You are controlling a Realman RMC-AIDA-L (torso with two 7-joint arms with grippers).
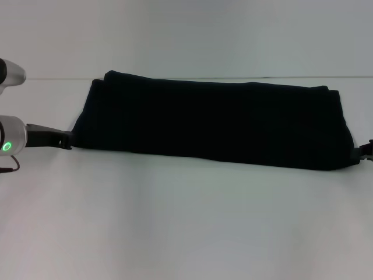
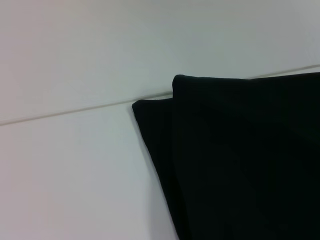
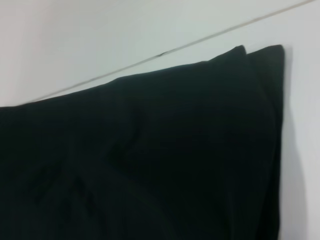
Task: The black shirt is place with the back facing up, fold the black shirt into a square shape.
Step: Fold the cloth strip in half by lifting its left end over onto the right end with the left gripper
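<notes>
The black shirt (image 1: 213, 119) lies folded into a long, wide band across the white table, its layered edges showing at both ends. My left gripper (image 1: 64, 140) reaches in low from the left, with its tip at the shirt's near left corner. Only a small part of my right gripper (image 1: 365, 151) shows, at the shirt's near right corner by the picture's edge. The left wrist view shows the shirt's (image 2: 240, 160) far left corner with two stacked layers. In the right wrist view, the shirt's (image 3: 150, 160) far right corner also shows doubled edges. No lettering is visible.
The white table (image 1: 186, 221) stretches wide in front of the shirt. A thin seam (image 1: 52, 79) runs across the table top, just behind the shirt.
</notes>
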